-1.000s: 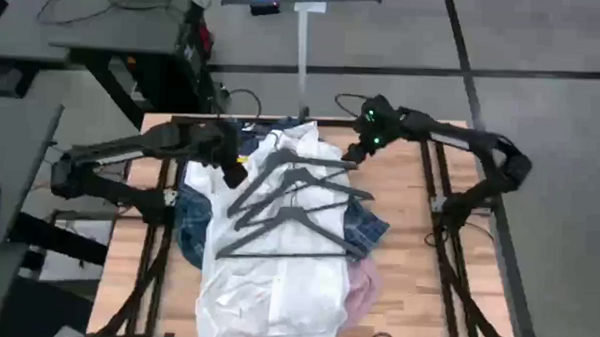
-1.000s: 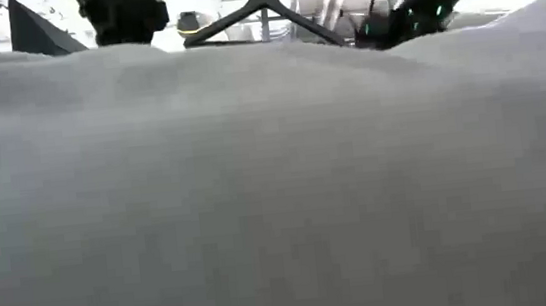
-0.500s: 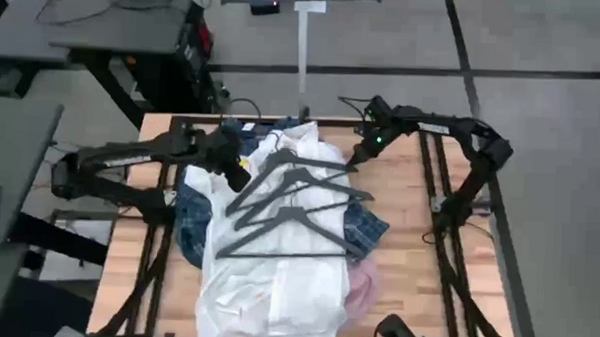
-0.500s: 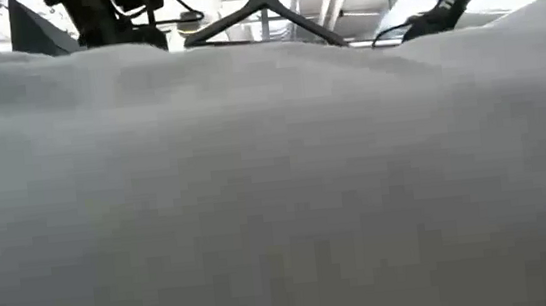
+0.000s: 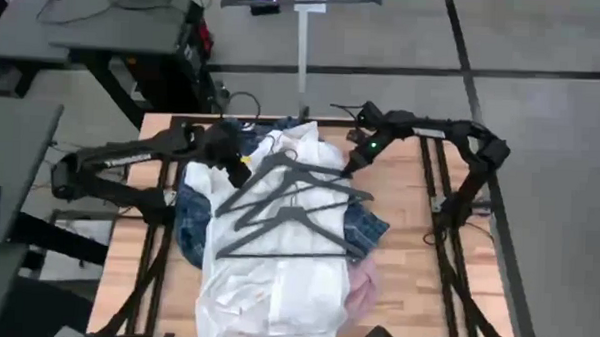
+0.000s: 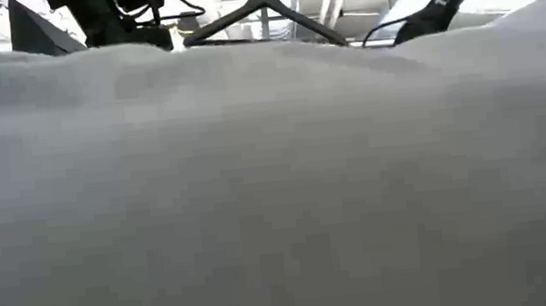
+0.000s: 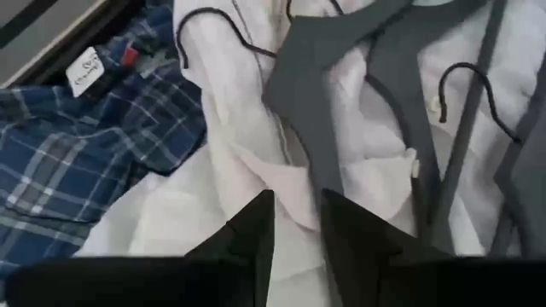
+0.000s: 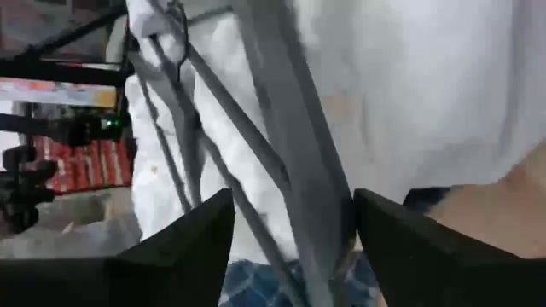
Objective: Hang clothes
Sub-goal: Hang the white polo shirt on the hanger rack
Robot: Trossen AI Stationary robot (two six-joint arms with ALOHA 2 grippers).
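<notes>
Clothes heaped mid-table under 3 thin dark hangers.

Left gripper part open above a hanger arm over the plain white shirt; blue-and-white plaid shirt lies left, dusty pink shirt pokes out near right. Right gripper straddles a hanger bar, fingers apart, grip unclear. 3 shirts, wooden table.
</notes>
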